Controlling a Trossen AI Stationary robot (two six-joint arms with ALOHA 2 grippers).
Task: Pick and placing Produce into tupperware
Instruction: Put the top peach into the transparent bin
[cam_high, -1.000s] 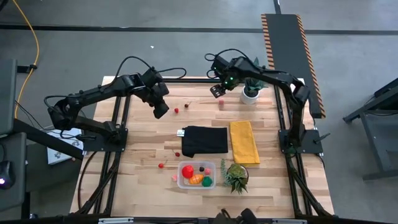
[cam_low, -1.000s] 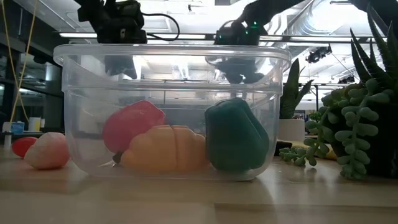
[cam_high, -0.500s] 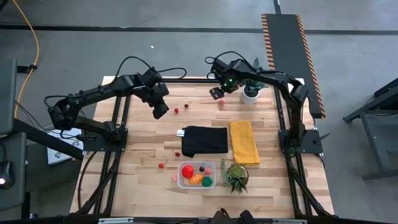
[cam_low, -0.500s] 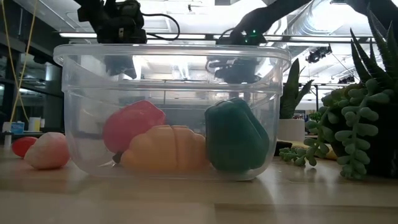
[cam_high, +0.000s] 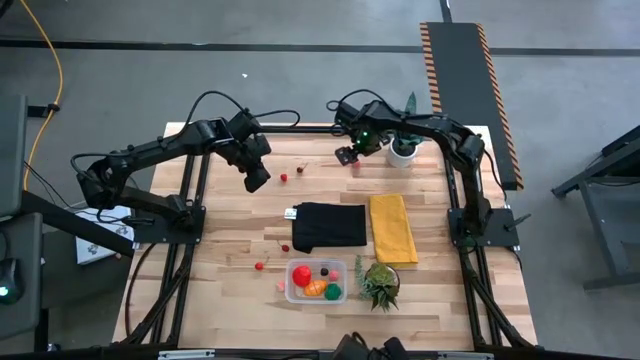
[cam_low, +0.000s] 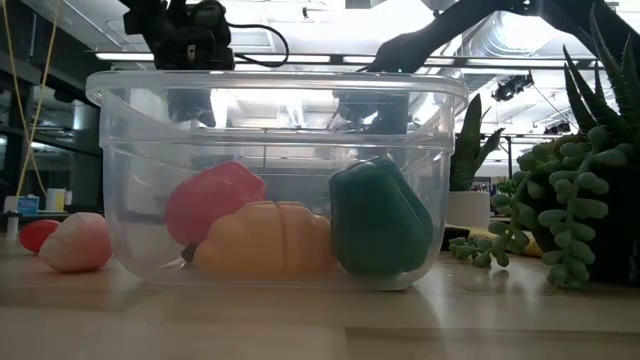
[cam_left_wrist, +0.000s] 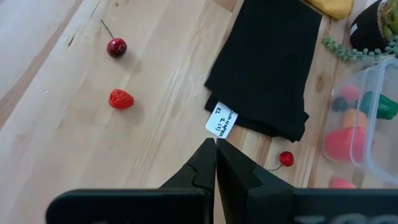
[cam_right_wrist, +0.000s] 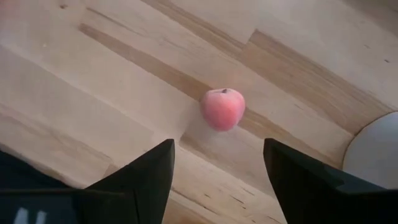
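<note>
A small pink fruit (cam_right_wrist: 222, 109) lies on the bare wood at the table's far side, just left of the white plant pot (cam_high: 402, 152). My right gripper (cam_right_wrist: 217, 180) hangs open above it, pointing down, touching nothing. The clear tupperware (cam_high: 316, 280) stands near the front edge and holds a red piece (cam_low: 213, 200), an orange piece (cam_low: 265, 238) and a green piece (cam_low: 380, 218). My left gripper (cam_left_wrist: 216, 149) hovers shut at the far left, empty. A cherry (cam_left_wrist: 116, 47) and a strawberry (cam_left_wrist: 121, 99) lie on the wood nearby.
A black cloth (cam_high: 328, 226) and a yellow cloth (cam_high: 392, 228) lie at the table's middle. A spiky potted plant (cam_high: 380, 283) stands right of the tub. A small red berry (cam_high: 260, 266) and a pink fruit (cam_low: 78, 242) lie left of the tub.
My right gripper has sunk toward the table over the small pink fruit, staying open and pointing down.
</note>
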